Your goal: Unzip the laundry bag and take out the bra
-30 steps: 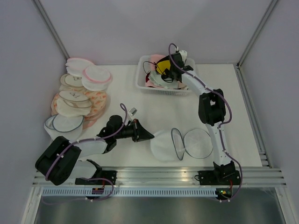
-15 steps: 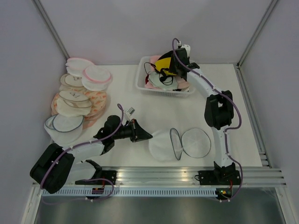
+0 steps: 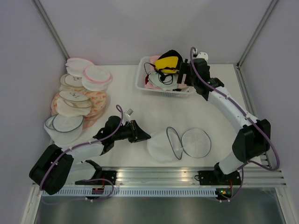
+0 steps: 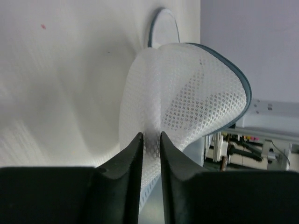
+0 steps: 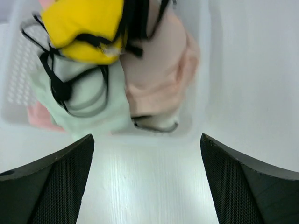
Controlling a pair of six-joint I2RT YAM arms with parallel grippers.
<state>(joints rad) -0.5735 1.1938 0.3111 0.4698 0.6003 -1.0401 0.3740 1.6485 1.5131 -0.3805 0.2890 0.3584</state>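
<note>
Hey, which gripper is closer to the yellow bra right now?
Right. The right gripper hovers open at the edge of the basket, where the yellow bra lies on top. The left gripper is far off, near the table's front, pinching the laundry bag.

Overhead, wrist close-ups; shared laundry bag

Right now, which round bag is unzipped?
The blue-grey-rimmed mesh laundry bag at front centre, pinched by the left gripper: its halves lie spread apart. The stacked bags at left look closed.
</note>
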